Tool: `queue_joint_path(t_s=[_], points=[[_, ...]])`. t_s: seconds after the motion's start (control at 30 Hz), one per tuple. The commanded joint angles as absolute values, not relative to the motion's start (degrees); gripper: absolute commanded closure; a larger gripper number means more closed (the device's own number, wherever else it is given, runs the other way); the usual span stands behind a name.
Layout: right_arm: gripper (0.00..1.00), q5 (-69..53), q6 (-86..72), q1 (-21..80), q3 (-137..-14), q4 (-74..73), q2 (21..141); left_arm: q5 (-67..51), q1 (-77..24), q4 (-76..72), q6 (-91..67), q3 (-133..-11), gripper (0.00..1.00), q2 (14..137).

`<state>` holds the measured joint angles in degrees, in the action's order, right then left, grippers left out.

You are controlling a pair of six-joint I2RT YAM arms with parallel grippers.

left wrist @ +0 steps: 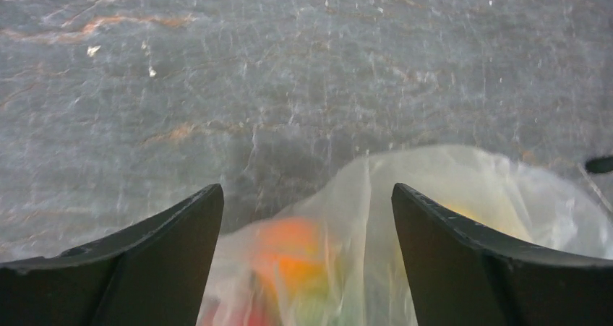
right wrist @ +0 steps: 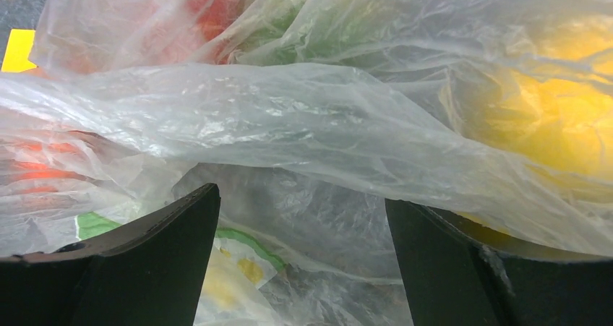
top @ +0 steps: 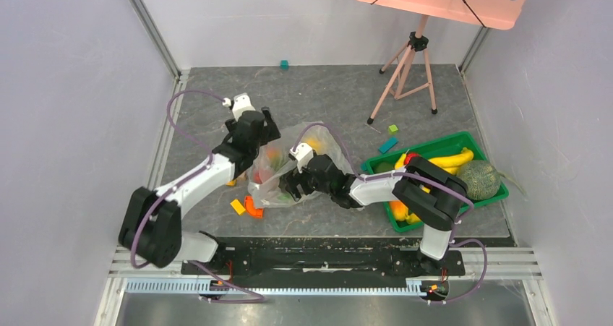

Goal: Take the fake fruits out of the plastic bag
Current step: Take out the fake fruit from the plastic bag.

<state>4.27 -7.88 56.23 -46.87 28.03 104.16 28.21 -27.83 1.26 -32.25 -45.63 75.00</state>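
The transparent plastic bag (top: 293,144) lies crumpled on the grey table between my two grippers. Fake fruits (top: 269,160) show through it, orange, red and green on the left, yellow on the right. My left gripper (top: 262,139) is open over the bag's far left edge. In the left wrist view the bag (left wrist: 426,178) and a blurred orange fruit (left wrist: 296,261) sit between the open gripper (left wrist: 307,189). My right gripper (top: 288,185) is open at the bag's near side. In the right wrist view the gripper (right wrist: 302,192) straddles loose bag film (right wrist: 289,116), with a yellow fruit (right wrist: 564,116) and a red fruit (right wrist: 209,15) inside.
A green tray (top: 434,144) at the right holds a banana (top: 452,160), other yellow fruits and a melon (top: 478,180). Orange (top: 253,209) and yellow (top: 237,207) blocks lie near the bag's front left. A tripod (top: 405,73) stands at the back right, with small blocks (top: 387,145) near it.
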Motion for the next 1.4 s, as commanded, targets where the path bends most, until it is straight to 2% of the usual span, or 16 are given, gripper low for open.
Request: queue_joint_path(t_s=[0.0,0.27,0.53,0.6,0.7,0.77,0.83,0.9,0.93,1.37], points=[[0.13,2.8,-7.3,55.5,-46.4,30.7,101.6,18.6,-22.3,-0.4,-31.8,-53.6,0.01,82.1],[0.13,2.5,-7.1,54.9,-45.6,30.9,101.1,6.8,-19.8,-2.2,-31.2,-54.5,0.00,89.3],[0.13,2.5,-7.0,54.1,-44.6,31.0,100.1,-1.2,-19.9,-4.4,-32.5,-49.4,0.02,91.3],[0.12,2.7,-7.0,54.1,-44.3,31.0,99.9,-2.1,-19.9,-4.3,-32.2,-49.0,0.12,92.3],[0.12,2.9,-7.0,54.0,-44.1,30.9,99.7,-3.4,-19.9,-4.0,-32.1,-48.7,0.34,93.4],[0.12,3.0,-7.0,54.0,-43.8,31.0,99.4,-4.4,-19.9,-4.2,-32.0,-48.2,0.52,93.9],[0.12,3.2,-7.0,53.9,-43.3,31.7,99.0,-5.2,-19.9,-5.3,-32.0,-47.3,0.75,94.0],[0.13,3.2,-6.8,53.8,-42.7,32.4,98.7,-5.6,-19.9,-6.0,-31.9,-46.5,0.92,94.3],[0.12,3.2,-6.5,53.7,-42.6,32.7,98.6,-5.8,-19.9,-6.1,-31.6,-46.3,0.97,94.4],[0.08,-7.4,1.6,52.0,-47.5,31.5,102.7,-18.4,-19.9,-14.2,-32.1,-43.7,0.98,98.2]])
